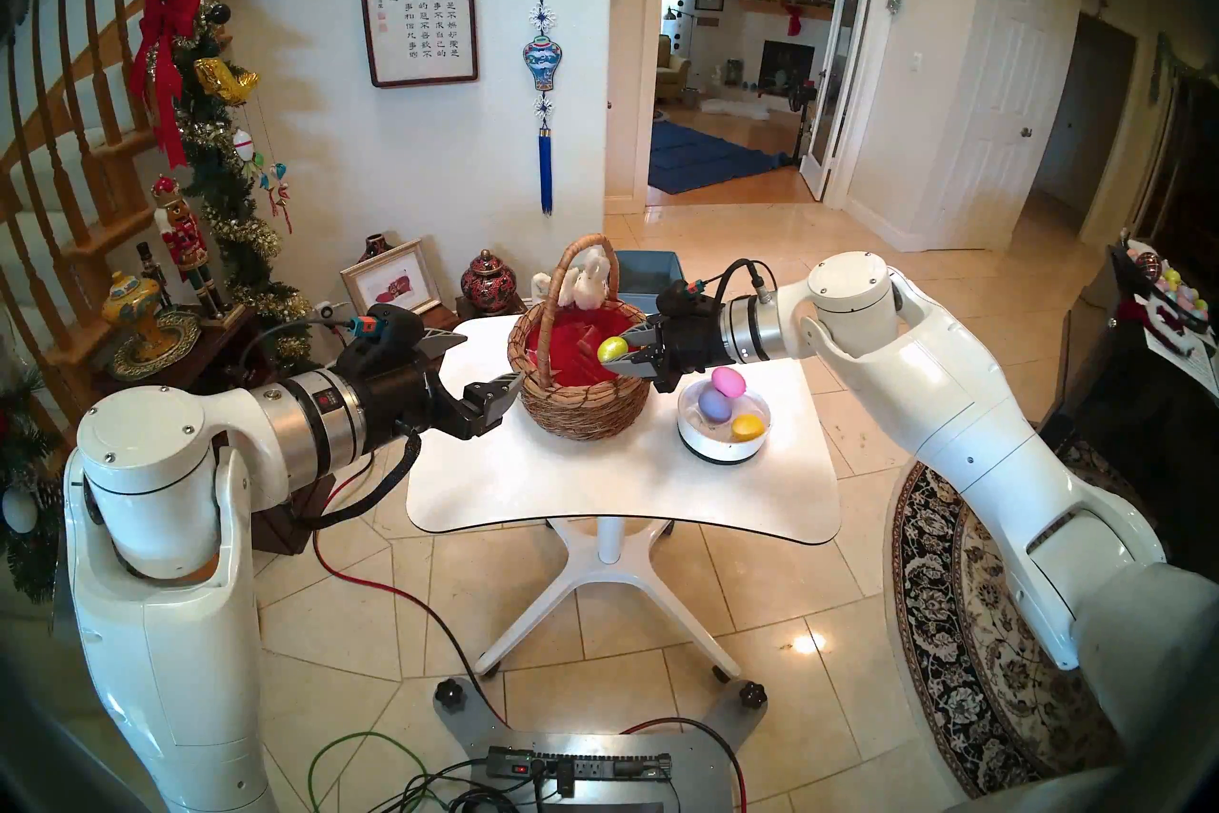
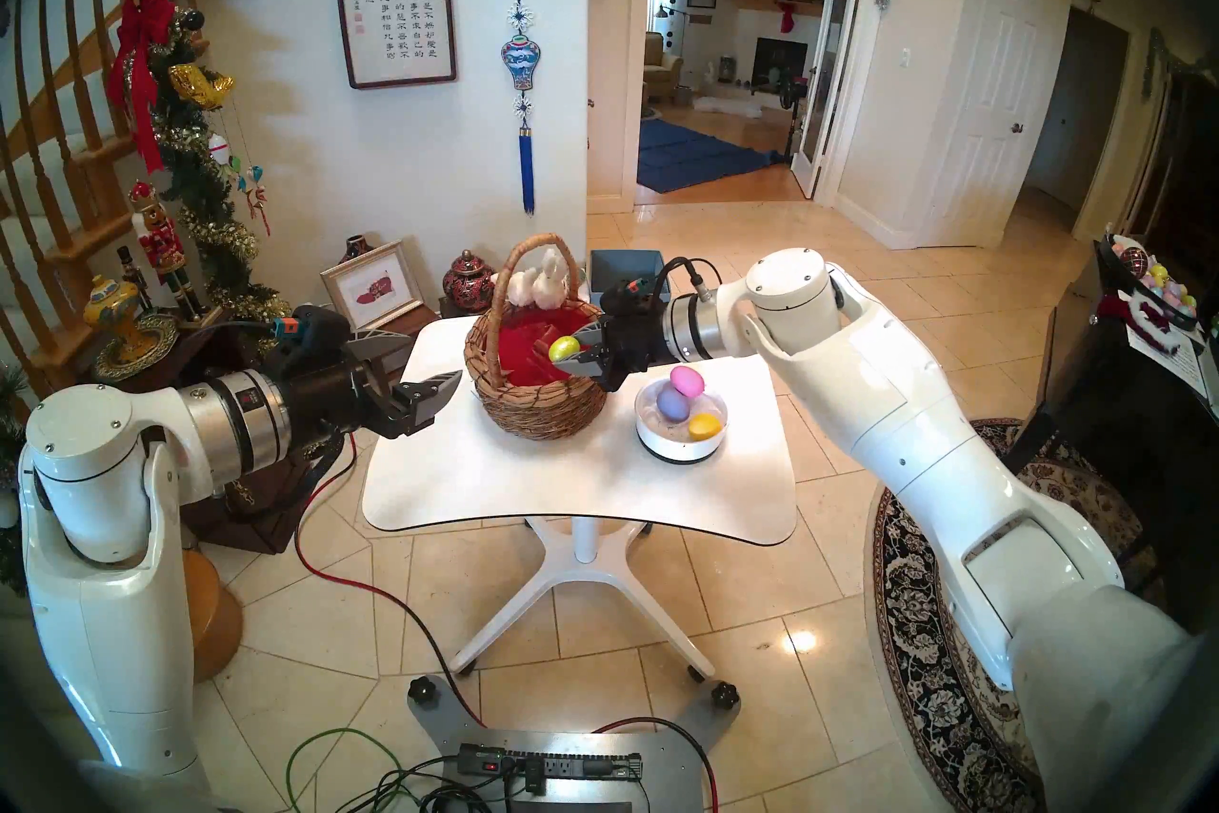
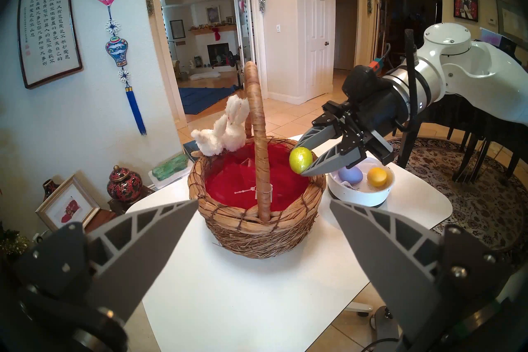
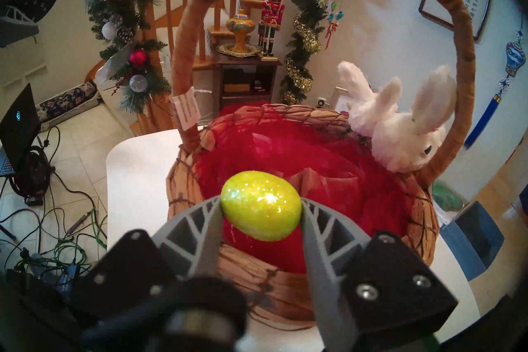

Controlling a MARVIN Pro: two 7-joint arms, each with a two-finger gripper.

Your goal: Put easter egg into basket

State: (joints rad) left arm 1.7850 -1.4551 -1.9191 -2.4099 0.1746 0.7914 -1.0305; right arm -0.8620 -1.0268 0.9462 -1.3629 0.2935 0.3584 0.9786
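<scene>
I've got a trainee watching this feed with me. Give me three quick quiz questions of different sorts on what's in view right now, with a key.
1. True or false: the right gripper is open and holds nothing.
2. Multiple choice: which eggs lie in the white bowl? A) pink, purple and orange-yellow; B) two green; C) none.
3. Short answer: where is the glittery green egg relative to the basket?

Key:
1. False: its fingers are shut on the glittery green egg.
2. A: the pink egg, purple egg and orange-yellow egg.
3. Held above the red lining, just inside the rim nearest the bowl; not yet set down. The left gripper is open beside the basket.
</scene>
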